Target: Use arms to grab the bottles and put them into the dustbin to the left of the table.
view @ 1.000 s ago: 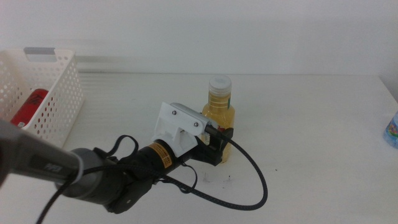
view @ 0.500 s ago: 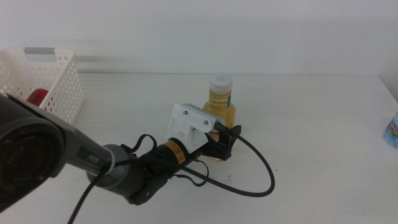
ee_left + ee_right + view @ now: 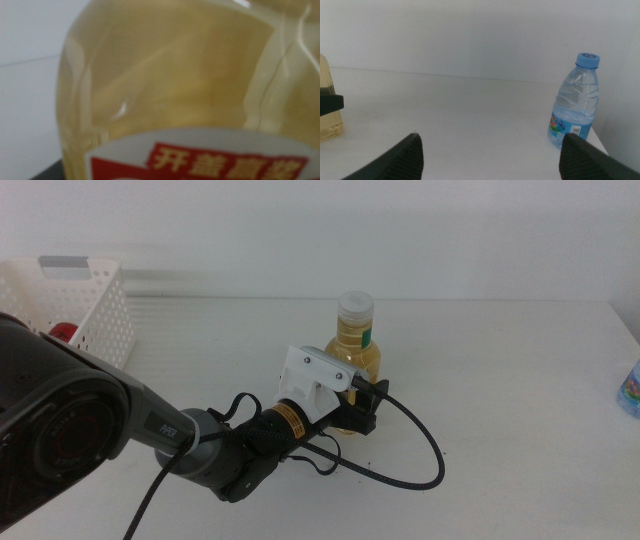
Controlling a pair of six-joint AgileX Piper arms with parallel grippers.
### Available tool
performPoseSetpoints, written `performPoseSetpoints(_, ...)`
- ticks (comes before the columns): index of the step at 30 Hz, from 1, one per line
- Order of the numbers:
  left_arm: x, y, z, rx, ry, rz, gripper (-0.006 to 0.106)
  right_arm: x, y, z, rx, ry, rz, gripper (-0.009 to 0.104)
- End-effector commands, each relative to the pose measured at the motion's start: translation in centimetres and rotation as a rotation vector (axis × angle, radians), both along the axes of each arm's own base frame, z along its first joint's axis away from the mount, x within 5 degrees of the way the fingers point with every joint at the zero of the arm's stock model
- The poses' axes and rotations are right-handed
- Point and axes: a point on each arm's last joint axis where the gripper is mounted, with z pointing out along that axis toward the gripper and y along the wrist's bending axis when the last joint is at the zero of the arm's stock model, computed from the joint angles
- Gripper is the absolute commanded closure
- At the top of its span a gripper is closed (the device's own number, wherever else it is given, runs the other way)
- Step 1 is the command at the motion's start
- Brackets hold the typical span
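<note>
The yellow juice bottle (image 3: 354, 348) with a white cap stands upright at mid table. My left gripper (image 3: 362, 408) is pressed up against its lower body from the near side. In the left wrist view the bottle (image 3: 175, 90) fills the picture with its red label at the lower edge. My right gripper (image 3: 491, 137) is open and empty, held well above the table's right part, out of the middle view. The clear water bottle (image 3: 575, 100) with a blue cap stands at the right edge (image 3: 630, 390). The red soda can (image 3: 62, 332) lies inside the white perforated dustbin (image 3: 95, 300) at far left.
The left arm's black cable (image 3: 420, 465) loops over the white table (image 3: 500, 350) in front of the juice bottle. The juice bottle's edge (image 3: 329, 107) also shows in the right wrist view. A white wall runs behind the table.
My left arm has reached further forward and right, closing in on the juice bottle. The bottle has shifted slightly away. The water bottle and the can have not moved.
</note>
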Motion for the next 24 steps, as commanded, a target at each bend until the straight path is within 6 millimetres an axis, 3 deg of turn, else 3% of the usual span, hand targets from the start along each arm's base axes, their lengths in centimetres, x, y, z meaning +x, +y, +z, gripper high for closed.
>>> performPoseSetpoints(1, 0.1, -0.1, 0.2, -0.006, -0.012, 0.001, 0.022, 0.0, -0.1, 0.0, -0.010, -0.015, -0.008, 0.002)
performPoseSetpoints(7, -0.1, -0.2, 0.6, 0.008, -0.032, -0.056, 0.067, 0.0, -0.1, 0.0, -0.010, -0.015, -0.008, 0.002)
performPoseSetpoints(12, -0.5, -0.2, 2.5, 0.104, -0.002, -0.108, 0.093, 0.0, -0.1, 0.0, -0.010, -0.015, -0.008, 0.002)
performPoseSetpoints(18, -1.4, 0.6, 8.3, 0.142, 0.055, -0.096, 0.097, 0.0, -0.1, 0.0, -0.010, -0.015, -0.008, 0.002)
performPoseSetpoints(24, -3.0, 2.8, 14.8, 0.173, 0.118, 0.027, 0.097, 0.0, -0.1, 0.0, -0.010, -0.015, -0.008, 0.002)
